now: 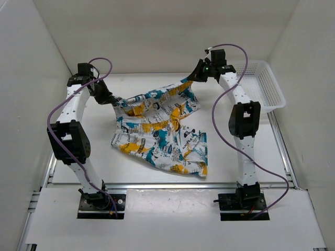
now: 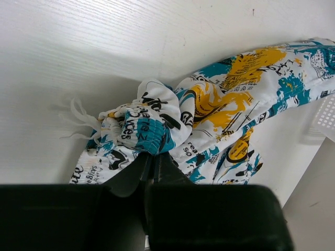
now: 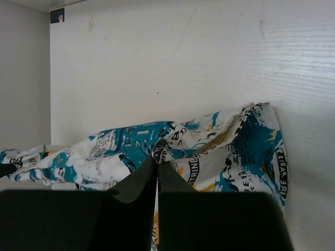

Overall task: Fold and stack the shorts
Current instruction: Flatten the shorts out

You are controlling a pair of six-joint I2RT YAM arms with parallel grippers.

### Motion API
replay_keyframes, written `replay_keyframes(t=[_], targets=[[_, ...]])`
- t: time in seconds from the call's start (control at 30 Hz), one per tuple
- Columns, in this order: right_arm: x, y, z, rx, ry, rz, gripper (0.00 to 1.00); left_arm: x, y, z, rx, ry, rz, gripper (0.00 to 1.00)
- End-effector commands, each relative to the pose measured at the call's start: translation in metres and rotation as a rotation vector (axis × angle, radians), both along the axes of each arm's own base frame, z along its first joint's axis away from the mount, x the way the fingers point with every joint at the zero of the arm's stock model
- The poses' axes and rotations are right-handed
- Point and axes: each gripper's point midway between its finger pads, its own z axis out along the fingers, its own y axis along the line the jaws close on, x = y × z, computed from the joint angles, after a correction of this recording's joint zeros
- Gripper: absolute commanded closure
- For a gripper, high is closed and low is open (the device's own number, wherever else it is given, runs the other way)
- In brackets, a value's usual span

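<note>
The printed shorts hang between my two grippers at the back of the table, the lower part lying on the table toward the front. My left gripper is shut on the shorts' left corner, bunched fabric with white drawstrings just past its fingertips. My right gripper is shut on the shorts' right corner, the fabric pinched between its fingertips. The upper edge is stretched and lifted between them.
A white mesh basket stands at the back right, beside the right arm; its corner shows in the left wrist view. White walls close in the back and sides. A metal rail runs along the table's front edge.
</note>
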Motion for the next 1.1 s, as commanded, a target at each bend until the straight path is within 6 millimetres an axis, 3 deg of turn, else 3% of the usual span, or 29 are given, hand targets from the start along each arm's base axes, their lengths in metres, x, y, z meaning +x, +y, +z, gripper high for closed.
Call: replay_keyframes(t=[0.0, 0.1, 0.23, 0.27, 0.33, 0.37, 0.4, 0.43, 0.47, 0.5, 0.53, 0.6, 0.63, 0.67, 0.7, 0.73, 0.77, 0.8, 0.83, 0.87, 0.9, 0.97, 1.0, 1.03, 1.07], targets=[[-0.018, -0.004, 0.084, 0.03, -0.147, 0.025, 1.0, 0.005, 0.003, 0.02, 0.02, -0.069, -0.001, 0.9], [-0.023, -0.016, 0.067, -0.033, -0.094, -0.033, 1.0, -0.001, 0.002, 0.018, 0.019, -0.063, -0.001, 0.9], [-0.028, -0.016, 0.08, -0.03, -0.098, -0.017, 1.0, -0.006, 0.002, 0.019, 0.019, -0.063, -0.001, 0.9], [-0.036, -0.009, 0.101, -0.028, -0.142, 0.002, 1.0, -0.007, 0.002, 0.024, 0.02, -0.074, -0.001, 0.9], [-0.048, -0.005, 0.101, -0.052, -0.141, 0.017, 1.0, -0.009, 0.001, 0.024, 0.02, -0.072, -0.001, 0.9], [-0.06, 0.002, 0.119, -0.056, -0.181, 0.044, 1.0, -0.009, 0.003, 0.023, 0.029, -0.072, 0.005, 0.9], [-0.067, 0.003, 0.112, -0.081, -0.169, 0.043, 1.0, -0.011, 0.003, 0.019, 0.028, -0.061, 0.005, 0.9], [-0.079, 0.002, 0.127, -0.097, -0.193, 0.037, 1.0, -0.013, 0.003, 0.016, 0.027, -0.052, 0.005, 0.9], [-0.088, 0.006, 0.126, -0.123, -0.198, 0.036, 1.0, -0.013, 0.003, 0.016, 0.027, -0.052, 0.005, 0.9], [-0.097, 0.002, 0.109, -0.158, -0.157, 0.019, 1.0, -0.013, 0.003, 0.013, 0.027, -0.05, 0.005, 0.9], [-0.099, -0.009, 0.115, -0.194, -0.174, -0.034, 1.0, -0.013, 0.003, 0.017, 0.028, -0.059, 0.005, 0.9], [-0.099, -0.015, 0.103, -0.217, -0.153, -0.069, 1.0, -0.015, 0.003, 0.013, 0.027, -0.049, 0.005, 0.9], [-0.088, -0.031, 0.091, -0.212, -0.116, -0.099, 1.0, -0.015, 0.003, 0.013, 0.027, -0.049, 0.005, 0.9], [-0.083, -0.032, 0.089, -0.191, -0.109, -0.084, 1.0, -0.015, 0.001, 0.013, 0.019, -0.049, 0.0, 0.9], [-0.068, -0.035, 0.109, -0.175, -0.161, -0.104, 1.0, -0.016, 0.001, 0.013, 0.019, -0.049, 0.0, 0.9], [-0.054, -0.044, 0.082, -0.198, -0.087, -0.116, 1.0, -0.016, 0.001, 0.013, 0.019, -0.049, 0.0, 0.9], [-0.045, -0.045, 0.084, -0.19, -0.088, -0.116, 1.0, -0.014, 0.001, 0.017, 0.02, -0.06, 0.0, 0.9], [-0.029, -0.039, 0.056, -0.188, -0.037, -0.11, 1.0, -0.014, 0.001, 0.017, 0.02, -0.06, 0.0, 0.9], [-0.014, -0.034, 0.098, -0.129, -0.14, -0.091, 0.95, -0.01, 0.0, 0.018, 0.013, -0.064, -0.005, 0.9], [-0.009, -0.028, 0.099, -0.097, -0.143, -0.077, 0.8, -0.005, 0.0, 0.017, 0.007, -0.059, 0.003, 0.9], [0.003, -0.03, 0.083, -0.078, -0.12, -0.081, 0.56, -0.003, 0.0, 0.016, 0.007, -0.058, 0.003, 0.9], [0.006, -0.031, 0.084, -0.042, -0.11, -0.082, 0.13, 0.003, -0.001, 0.007, -0.009, -0.033, 0.005, 0.9], [0.002, -0.035, 0.101, -0.046, -0.143, -0.099, 0.08, 0.005, -0.003, 0.006, -0.018, -0.032, -0.001, 0.9], [0.001, -0.039, 0.101, -0.063, -0.153, -0.113, 0.08, 0.008, -0.003, 0.006, -0.018, -0.034, -0.001, 0.9], [-0.009, -0.044, 0.067, -0.097, -0.069, -0.126, 0.07, 0.009, -0.002, 0.002, -0.019, -0.025, -0.001, 0.9]])
